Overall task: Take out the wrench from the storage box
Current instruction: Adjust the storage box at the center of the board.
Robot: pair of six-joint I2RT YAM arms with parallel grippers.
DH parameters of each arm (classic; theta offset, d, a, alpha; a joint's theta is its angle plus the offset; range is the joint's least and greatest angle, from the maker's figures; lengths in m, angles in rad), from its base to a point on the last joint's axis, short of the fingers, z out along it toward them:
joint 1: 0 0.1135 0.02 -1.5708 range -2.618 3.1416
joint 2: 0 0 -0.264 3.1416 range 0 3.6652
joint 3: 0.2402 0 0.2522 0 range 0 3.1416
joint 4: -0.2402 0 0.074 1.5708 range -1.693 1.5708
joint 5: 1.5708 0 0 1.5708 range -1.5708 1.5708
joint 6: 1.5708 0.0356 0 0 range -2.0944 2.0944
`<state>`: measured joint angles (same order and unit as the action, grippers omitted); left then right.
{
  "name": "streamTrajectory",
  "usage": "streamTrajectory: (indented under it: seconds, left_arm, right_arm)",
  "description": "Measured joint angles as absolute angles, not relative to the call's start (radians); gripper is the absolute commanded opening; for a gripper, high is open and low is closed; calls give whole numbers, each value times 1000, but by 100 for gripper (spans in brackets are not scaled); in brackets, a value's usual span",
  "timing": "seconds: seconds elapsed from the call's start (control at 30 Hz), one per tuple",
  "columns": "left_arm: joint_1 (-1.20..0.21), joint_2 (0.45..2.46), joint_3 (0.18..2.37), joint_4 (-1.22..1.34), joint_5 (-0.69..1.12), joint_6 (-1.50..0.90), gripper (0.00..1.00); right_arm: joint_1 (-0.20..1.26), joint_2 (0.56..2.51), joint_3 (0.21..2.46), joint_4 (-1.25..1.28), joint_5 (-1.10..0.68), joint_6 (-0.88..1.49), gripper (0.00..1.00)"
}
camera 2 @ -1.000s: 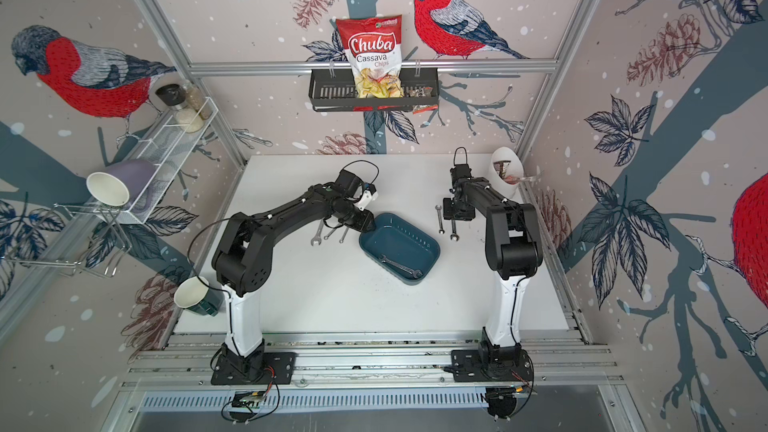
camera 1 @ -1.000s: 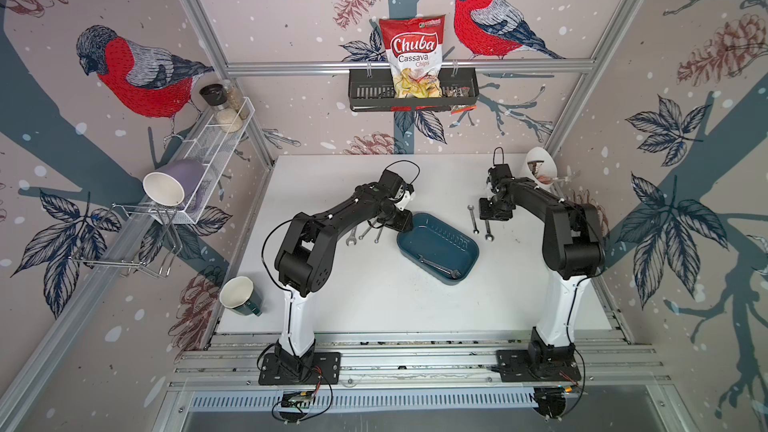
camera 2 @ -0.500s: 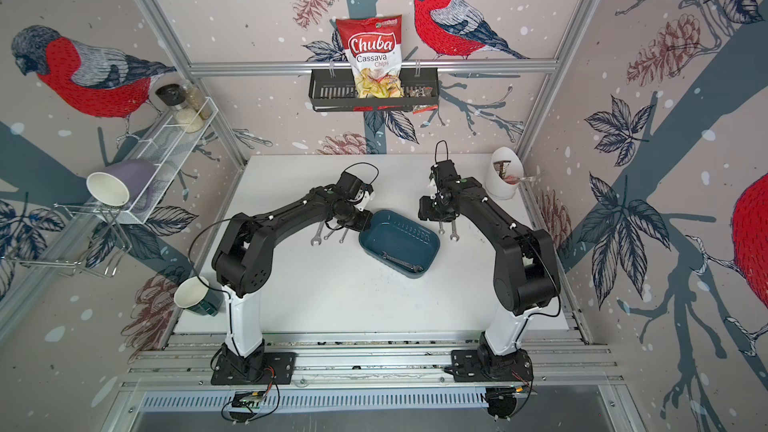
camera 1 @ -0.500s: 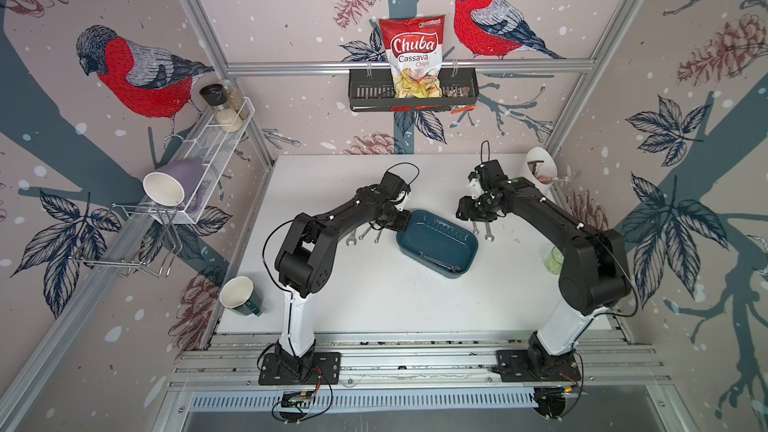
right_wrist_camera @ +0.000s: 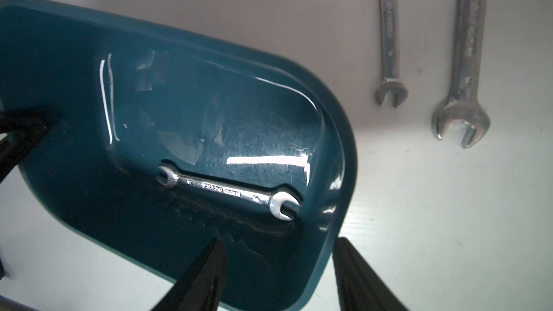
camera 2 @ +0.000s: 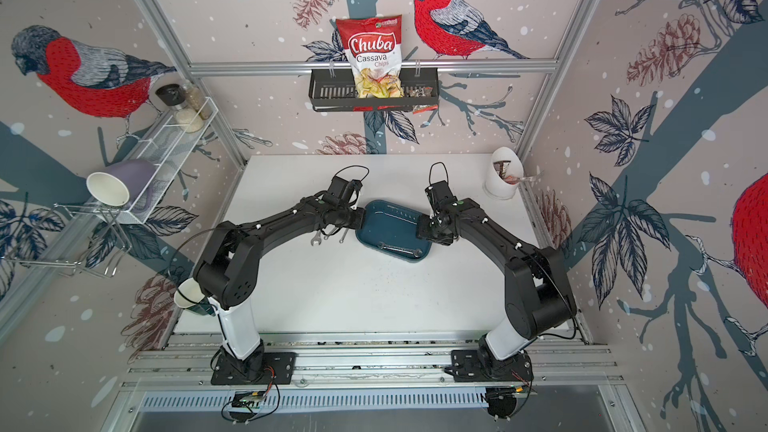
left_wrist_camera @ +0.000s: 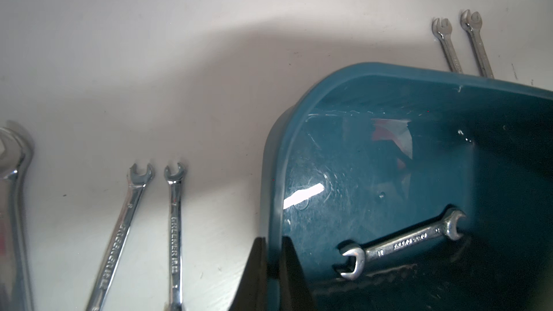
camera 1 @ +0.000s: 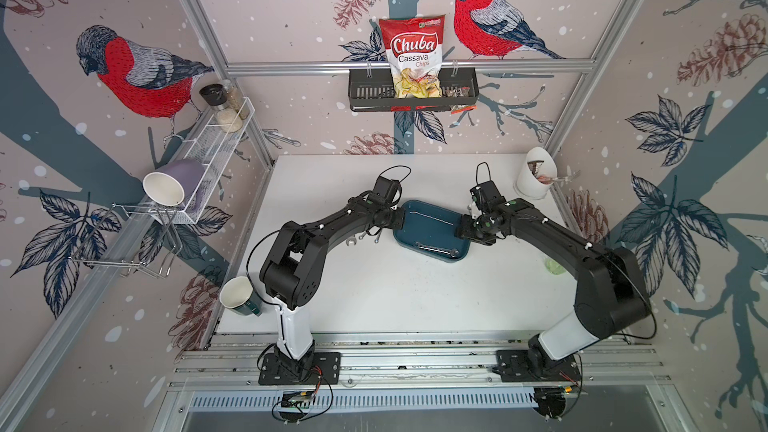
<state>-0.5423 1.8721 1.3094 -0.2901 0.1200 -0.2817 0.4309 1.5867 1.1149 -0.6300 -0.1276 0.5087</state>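
Observation:
The storage box [camera 1: 428, 218] [camera 2: 392, 218], a shallow teal tub, lies mid-table at an angle. A small silver wrench [camera 1: 437, 249] [camera 2: 400, 249] [left_wrist_camera: 401, 246] [right_wrist_camera: 227, 191] rests along its near wall. My left gripper [camera 1: 399, 218] [left_wrist_camera: 273, 239] is shut on the rim [left_wrist_camera: 275, 175] at the box's left end. My right gripper [camera 1: 463, 230] [right_wrist_camera: 279, 239] hangs open at the box's right end, one finger over the inside and one outside the rim [right_wrist_camera: 350, 157]. It touches neither the box nor the wrench.
Three loose wrenches [camera 1: 365, 236] [left_wrist_camera: 175, 228] lie on the table left of the box, and two more [right_wrist_camera: 389, 40] [left_wrist_camera: 449, 46] lie right of it. A white holder [camera 1: 534, 178] stands at the back right. A green mug [camera 1: 237, 297] sits at the front left edge.
My left gripper has closed on the box's left rim. My right arm has swung from the loose wrenches on the right over to the box's right end, its jaws widening.

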Motion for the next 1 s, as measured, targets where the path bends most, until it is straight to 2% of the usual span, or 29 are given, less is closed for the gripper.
streamTrajectory:
  seconds: [0.27, 0.5, 0.6, 0.73, 0.9, 1.0]
  left_arm:
    - [-575, 1789, 1178, -163, 76, -331, 0]
    - [-598, 1708, 1054, -43, 39, -343, 0]
    - [-601, 1712, 1056, -37, 31, -343, 0]
    - [-601, 1802, 1220, -167, 32, -344, 0]
    - [-591, 1947, 1499, -465, 97, -360, 0]
    - [-591, 2006, 1608, -644, 139, -392, 0]
  right_arm:
    - [431, 1617, 1053, -519, -94, 577, 60]
    - [424, 1622, 1018, -429, -71, 601, 38]
    - [424, 1629, 1009, -415, -69, 601, 36]
    - [421, 1645, 1029, -434, -63, 599, 42]
    - [397, 1636, 1071, -502, -80, 590, 53]
    - [381, 1613, 1098, -562, -109, 575, 54]
